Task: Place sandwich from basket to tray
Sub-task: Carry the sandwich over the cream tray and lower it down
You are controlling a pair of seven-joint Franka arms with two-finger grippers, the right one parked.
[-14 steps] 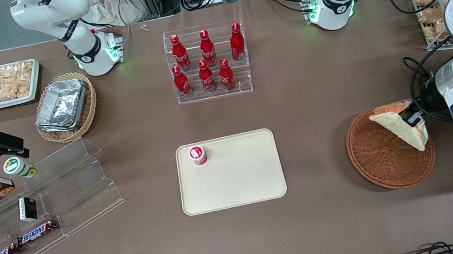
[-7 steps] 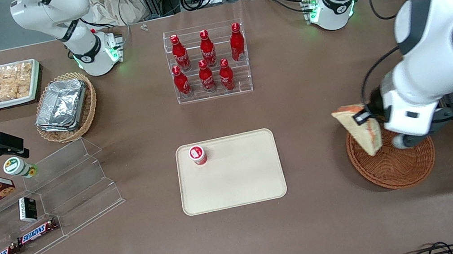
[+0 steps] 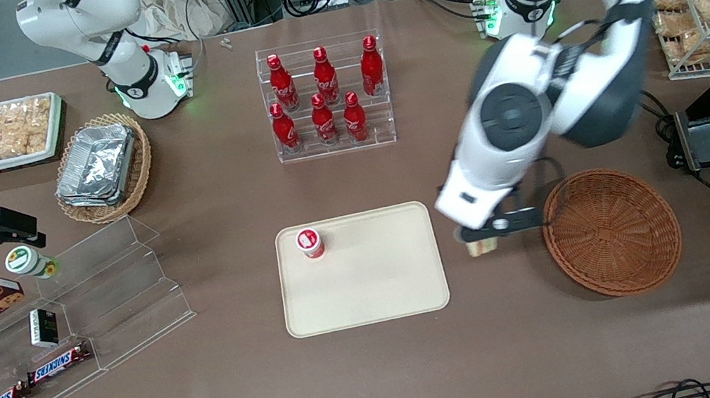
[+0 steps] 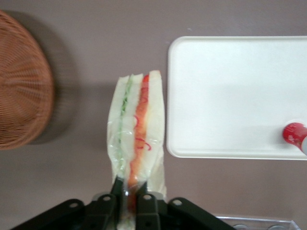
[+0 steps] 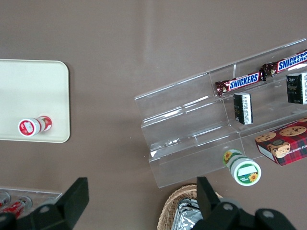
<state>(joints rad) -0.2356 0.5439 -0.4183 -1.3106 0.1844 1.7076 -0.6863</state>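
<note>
In the left wrist view my gripper (image 4: 127, 191) is shut on the lower end of the sandwich (image 4: 136, 129), a wrapped pale wedge with green and orange-red stripes. It hangs over bare table between the round reddish-brown basket (image 4: 19, 96) and the rim of the cream tray (image 4: 230, 96). In the front view the gripper (image 3: 490, 232) sits under the arm's wrist, and only a small piece of the sandwich (image 3: 482, 248) shows below it. It is beside the tray (image 3: 374, 274) and apart from the basket (image 3: 611, 231), which holds nothing.
A small red-capped bottle (image 3: 309, 242) stands on the tray's corner farther from the front camera. A rack of red bottles (image 3: 328, 96) stands farther back. An acrylic stepped shelf (image 3: 107, 295) and a tan basket of foil containers (image 3: 102, 168) lie toward the parked arm's end.
My gripper has carried the sandwich up out of the basket and sideways toward the tray. The basket now has nothing in it.
</note>
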